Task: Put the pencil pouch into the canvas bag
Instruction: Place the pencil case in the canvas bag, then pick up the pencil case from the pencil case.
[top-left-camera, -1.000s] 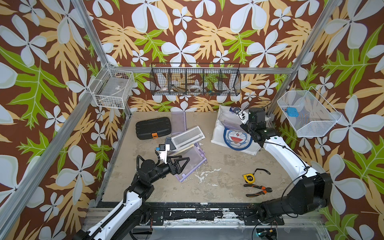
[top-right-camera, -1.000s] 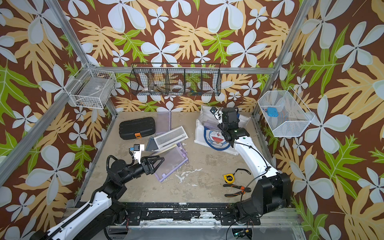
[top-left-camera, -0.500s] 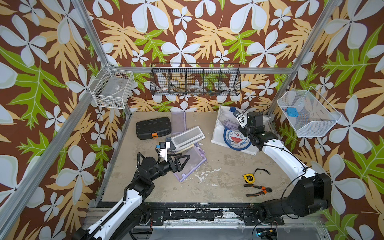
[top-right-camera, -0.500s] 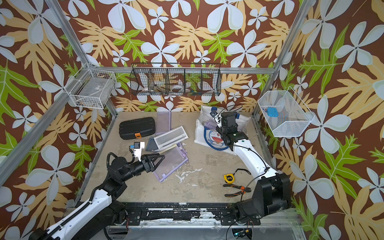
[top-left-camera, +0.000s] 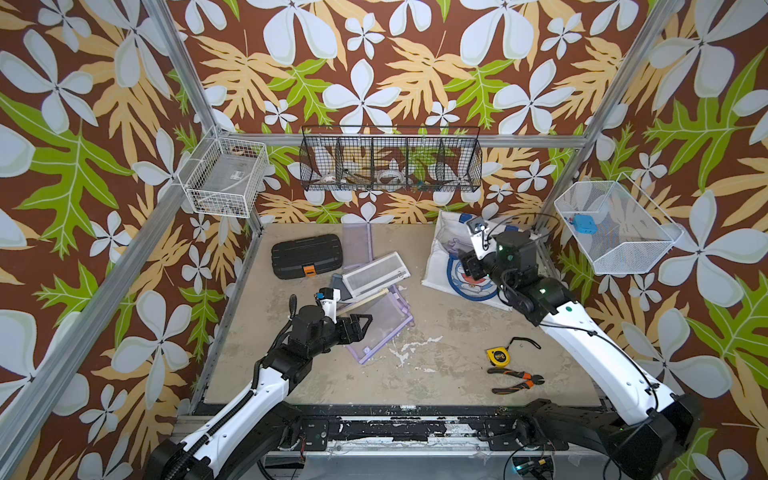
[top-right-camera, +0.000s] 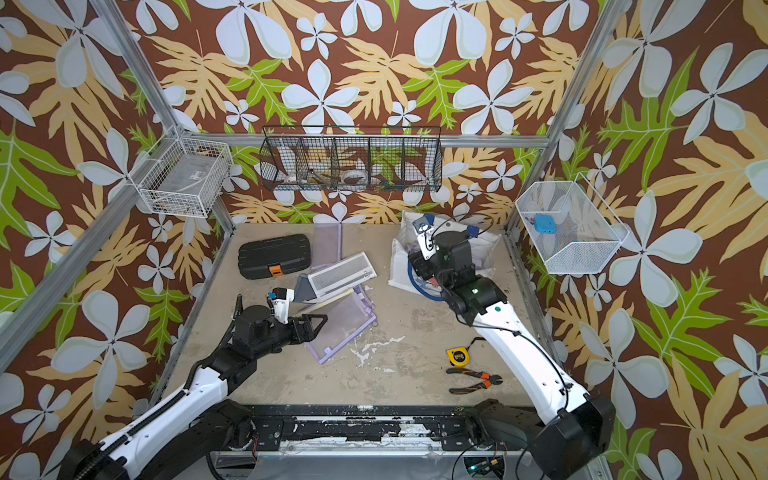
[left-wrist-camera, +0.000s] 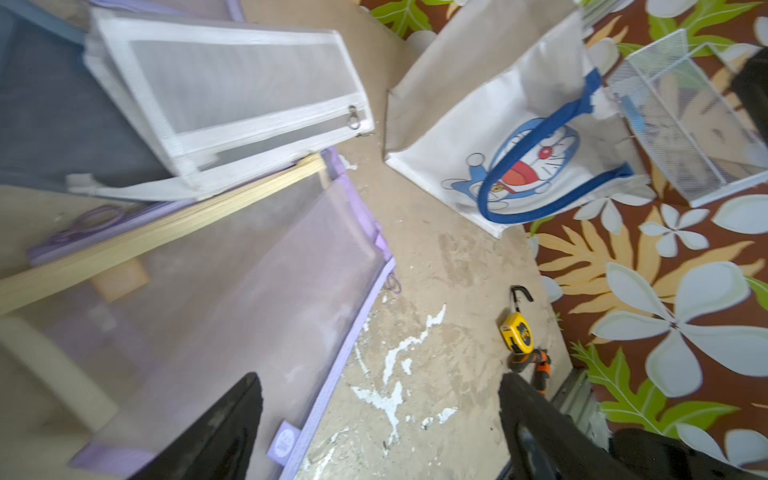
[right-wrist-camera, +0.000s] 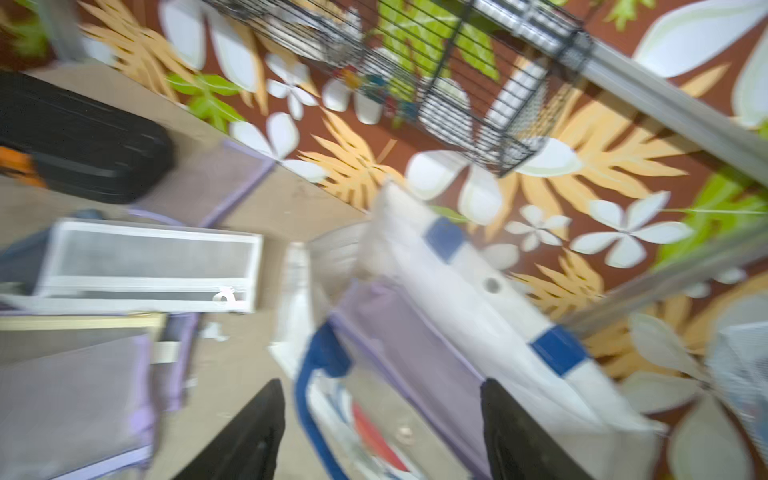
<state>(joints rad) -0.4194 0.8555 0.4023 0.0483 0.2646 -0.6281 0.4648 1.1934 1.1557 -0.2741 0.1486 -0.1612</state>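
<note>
The white canvas bag (top-left-camera: 440, 266) (top-right-camera: 398, 270) with blue handles and a cartoon face lies at the back right of the table. Seen from the right wrist, a purple pencil pouch (right-wrist-camera: 399, 332) lies in the bag's (right-wrist-camera: 457, 266) open mouth. My right gripper (right-wrist-camera: 382, 388) (top-left-camera: 471, 266) hovers over it, open and holding nothing. My left gripper (left-wrist-camera: 378, 380) (top-left-camera: 365, 324) is open and empty over the edge of a purple mesh pouch (left-wrist-camera: 232, 282) (top-left-camera: 382, 328) at mid table. A white mesh pouch (top-left-camera: 376, 274) (left-wrist-camera: 232, 91) rests on that pile.
A black plastic case (top-left-camera: 305, 255) sits at the back left. A yellow tape measure (top-left-camera: 498, 356) and orange-handled pliers (top-left-camera: 519, 380) lie at the front right. The pale yellow trim of a mesh pouch crosses the pouch pile. Wire baskets (top-left-camera: 390, 166) hang on the walls.
My right gripper has gone from shut to open over the bag and drawn slightly toward the table's front. The left arm has shifted a little by the pouch pile.
</note>
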